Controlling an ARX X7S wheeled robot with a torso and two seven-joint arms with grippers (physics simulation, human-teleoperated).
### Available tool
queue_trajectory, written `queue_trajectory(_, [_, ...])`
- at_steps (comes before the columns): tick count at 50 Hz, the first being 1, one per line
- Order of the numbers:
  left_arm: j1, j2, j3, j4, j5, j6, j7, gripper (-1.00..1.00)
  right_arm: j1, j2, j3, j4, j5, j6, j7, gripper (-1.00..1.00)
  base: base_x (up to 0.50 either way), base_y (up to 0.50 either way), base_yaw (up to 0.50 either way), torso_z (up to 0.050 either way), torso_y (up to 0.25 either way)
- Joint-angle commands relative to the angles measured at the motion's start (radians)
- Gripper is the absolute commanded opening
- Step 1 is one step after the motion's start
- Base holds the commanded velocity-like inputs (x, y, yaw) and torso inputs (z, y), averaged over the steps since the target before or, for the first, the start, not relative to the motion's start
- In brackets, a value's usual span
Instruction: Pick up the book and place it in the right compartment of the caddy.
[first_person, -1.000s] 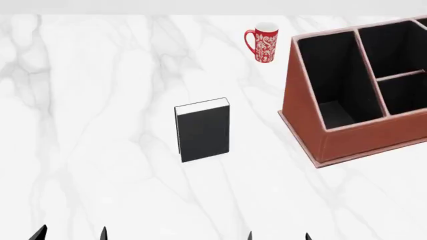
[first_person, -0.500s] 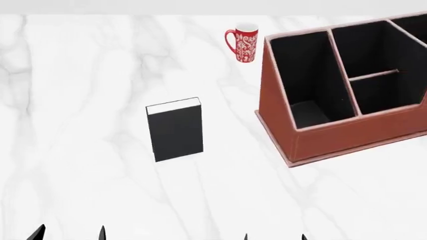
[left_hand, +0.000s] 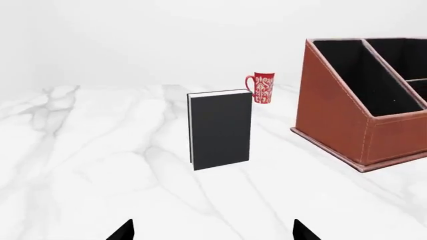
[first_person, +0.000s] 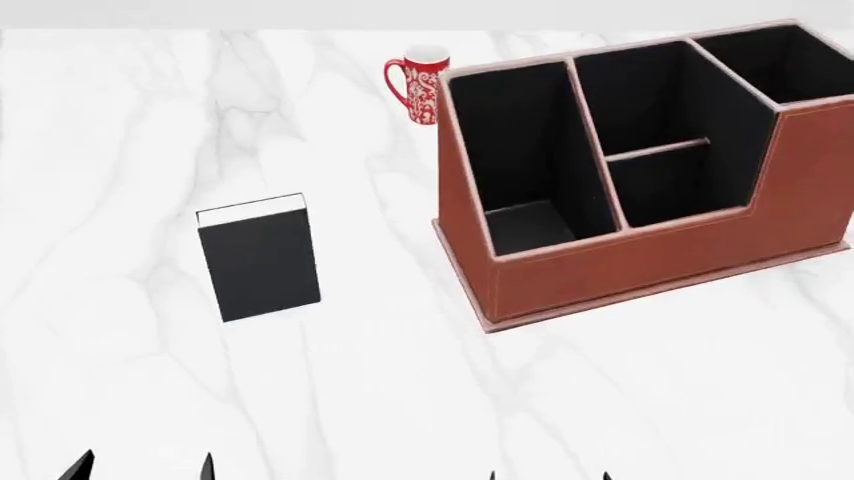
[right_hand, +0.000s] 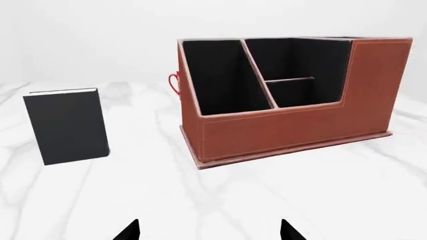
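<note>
Three objects are resting on the white marbled table (first_person: 120, 120): the book (first_person: 259, 262), the caddy (first_person: 641, 255) and a red patterned mug (first_person: 418, 86). The book is standing upright on its edge, black cover facing the robot and white page edges showing on top, well apart from the caddy and to its left in the head view. The caddy is sitting with its slanted side toward the book, its black compartments separated by pale-edged dividers. The mug is standing behind the caddy's left corner, farther from the robot. The left end effector (left_hand: 212, 231) is showing only two dark fingertips, set apart and holding nothing, pointing toward the book. The right end effector (right_hand: 210, 231) is likewise spread and holding nothing, facing the caddy.
</note>
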Motion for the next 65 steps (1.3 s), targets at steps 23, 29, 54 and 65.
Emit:
queue_trajectory(23, [0.006,-0.019,0.012,0.031,-0.033,-0.014,-0.017,1.00,0.005,0.017,-0.027,-0.006,-0.009,0.032,0.034,1.00,0.00,0.08,0.00,0.000,0.000])
queue_trajectory(29, [-0.004,-0.032,0.015,0.149,-0.067,-0.155,-0.029,1.00,0.022,0.025,-0.004,-0.107,0.048,0.189,0.051,1.00,0.00,0.00,0.00,0.000,0.000])
queue_trajectory(54, [-0.688,-0.126,-0.156,0.639,-0.424,-1.180,-0.108,1.00,0.835,0.052,0.185,-0.567,0.364,1.378,0.204,1.00,0.00,0.00,0.00,0.000,0.000])
queue_trajectory(65, [-0.653,-0.255,-0.319,0.638,-0.363,-1.168,-0.154,1.00,0.849,0.055,0.207,-0.575,0.385,1.394,0.204,1.00,0.00,0.00,0.00,0.000,0.000])
